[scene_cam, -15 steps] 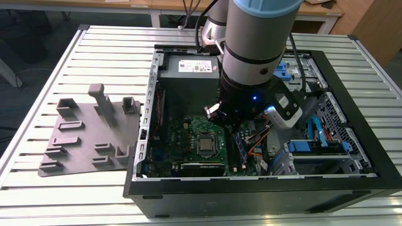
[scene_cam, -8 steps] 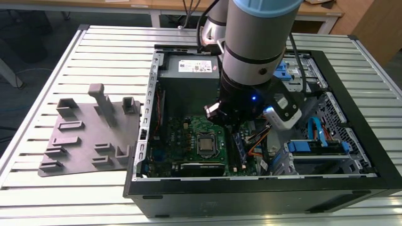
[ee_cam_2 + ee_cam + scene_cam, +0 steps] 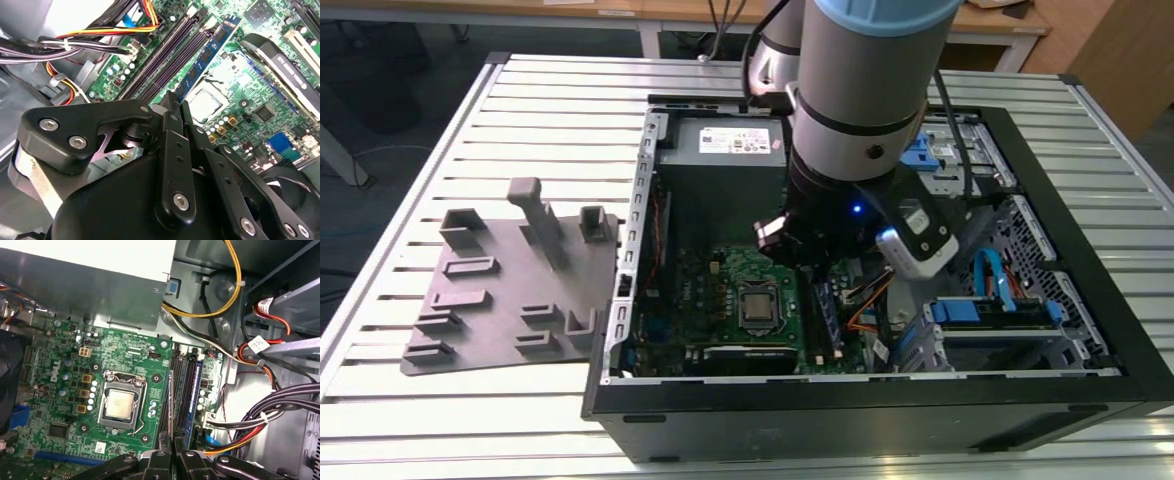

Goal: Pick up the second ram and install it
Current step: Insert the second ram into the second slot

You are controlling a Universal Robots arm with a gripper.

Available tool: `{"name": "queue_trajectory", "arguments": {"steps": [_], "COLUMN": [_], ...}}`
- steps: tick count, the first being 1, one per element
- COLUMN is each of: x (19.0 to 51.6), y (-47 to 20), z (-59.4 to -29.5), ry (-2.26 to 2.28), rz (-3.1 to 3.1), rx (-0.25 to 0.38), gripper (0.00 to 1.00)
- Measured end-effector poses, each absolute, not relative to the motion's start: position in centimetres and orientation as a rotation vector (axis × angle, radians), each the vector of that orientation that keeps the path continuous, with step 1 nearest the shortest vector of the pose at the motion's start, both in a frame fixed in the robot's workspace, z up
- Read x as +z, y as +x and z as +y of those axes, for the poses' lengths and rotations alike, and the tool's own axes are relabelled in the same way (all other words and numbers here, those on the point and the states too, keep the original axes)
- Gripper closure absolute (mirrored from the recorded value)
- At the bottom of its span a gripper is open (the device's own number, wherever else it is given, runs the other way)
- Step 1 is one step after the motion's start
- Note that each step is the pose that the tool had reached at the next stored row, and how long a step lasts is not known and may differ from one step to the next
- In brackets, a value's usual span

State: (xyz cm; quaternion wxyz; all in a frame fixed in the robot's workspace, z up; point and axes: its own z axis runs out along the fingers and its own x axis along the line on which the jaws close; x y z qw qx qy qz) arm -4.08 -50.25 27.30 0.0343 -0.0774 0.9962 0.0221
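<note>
My gripper (image 3: pixel 172 454) (image 3: pixel 178 102) hangs inside the open computer case over the green motherboard (image 3: pixel 65 385). Its black fingers (image 3: pixel 159 460) are shut on the second ram (image 3: pixel 210 50), a slim blue-green strip with black chips. In the first wrist view the second ram (image 3: pixel 170 400) shows edge-on along the slot nearest the silver processor (image 3: pixel 120 405). Whether it is seated in that slot I cannot tell. In the exterior view the gripper shows below the arm's wrist.
Another blue strip (image 3: pixel 195 395) stands in a slot farther from the processor. Bundles of coloured cables (image 3: pixel 260 415) run close beside the slots. The case walls (image 3: pixel 627 250) and power supply (image 3: pixel 720 160) hem the arm in. A grey tray with posts (image 3: pixel 494 300) lies at the exterior view's left.
</note>
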Motion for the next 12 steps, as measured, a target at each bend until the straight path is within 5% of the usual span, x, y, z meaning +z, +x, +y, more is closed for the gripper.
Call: {"name": "queue_trajectory", "arguments": {"steps": [12], "x": [27.29], "y": [-4.08], "z": [-50.25], "ry": [-0.145], "rz": [3.068], "rx": [0.065], "gripper": [0.89]}}
